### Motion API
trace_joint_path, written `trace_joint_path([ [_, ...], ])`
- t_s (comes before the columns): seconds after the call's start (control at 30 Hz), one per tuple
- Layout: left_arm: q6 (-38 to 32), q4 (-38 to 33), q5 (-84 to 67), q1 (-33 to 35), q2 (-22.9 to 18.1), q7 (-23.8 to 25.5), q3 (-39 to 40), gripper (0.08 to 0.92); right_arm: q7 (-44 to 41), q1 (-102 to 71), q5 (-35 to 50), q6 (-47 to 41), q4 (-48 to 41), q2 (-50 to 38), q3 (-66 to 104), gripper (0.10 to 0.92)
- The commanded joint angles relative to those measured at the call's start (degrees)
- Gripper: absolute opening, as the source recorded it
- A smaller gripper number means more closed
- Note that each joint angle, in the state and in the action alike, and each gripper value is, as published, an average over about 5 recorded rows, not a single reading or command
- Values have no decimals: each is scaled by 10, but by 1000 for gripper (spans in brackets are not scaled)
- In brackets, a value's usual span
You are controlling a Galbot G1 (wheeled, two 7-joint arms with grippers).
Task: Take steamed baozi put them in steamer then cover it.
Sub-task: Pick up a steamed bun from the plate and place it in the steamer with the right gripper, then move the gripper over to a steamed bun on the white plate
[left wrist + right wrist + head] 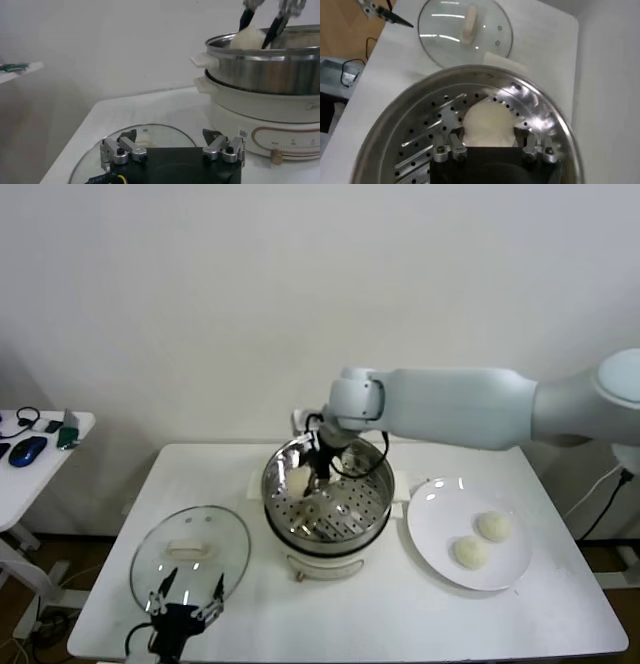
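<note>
Two steamed baozi (483, 538), smooth, cream-white and round, lie on a flat white plate (432, 534) at the right of a white table (370, 614), which stands against a plain pale wall (200, 304). A small white side table (40, 469) to the robot's left carries a few dark gadgets. At the table's middle sits the steamer (328, 502), a shiny steel pot with a perforated tray on a cream-white base. Beside it, to its left, the cover (190, 556) lies flat on the table: clear glass, metal rim, cream bar handle.

The right gripper (318, 474) reaches down inside the steamer, its fingers (451, 149) partly closed around a third baozi (487, 125), pressing it on both sides just above the holed tray, close to the pot's wall. The left gripper (186, 598) hovers at the table's near edge over the cover's rim, fingers (119, 150) spread wide, gripping nothing.
</note>
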Motion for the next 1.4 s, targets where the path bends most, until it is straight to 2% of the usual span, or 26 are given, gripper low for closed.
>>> trace_joint_path([
  [0.03, 3, -4, 2, -1, -5, 1, 3, 823, 12, -52, -45, -5, -37, 32, 7, 679],
  [0.17, 4, -5, 2, 0, -5, 1, 4, 823, 9, -30, -38, 3, -19, 18, 13, 704],
  [0.3, 7, -8, 2, 1, -4, 2, 4, 823, -33, 65, -28, 48, 1, -28, -17, 791],
  [0.53, 16, -14, 2, 0, -2, 3, 5, 823, -183, 242, 25, 130, 35, -176, -136, 822],
  [0.7, 21, -12, 2, -7, 1, 4, 5, 823, -215, 303, -34, 166, 95, -291, -267, 823],
  [0.87, 24, -14, 3, -7, 1, 4, 6, 823, -190, 246, -130, 167, 124, -383, -323, 823],
  [1.0, 24, -14, 4, -4, 0, 5, 6, 823, -140, 145, -182, 139, 131, -421, -274, 823],
  [1.4, 19, -9, 4, 1, -6, 4, 7, 823, -75, -94, -259, 88, 70, -392, -99, 823],
])
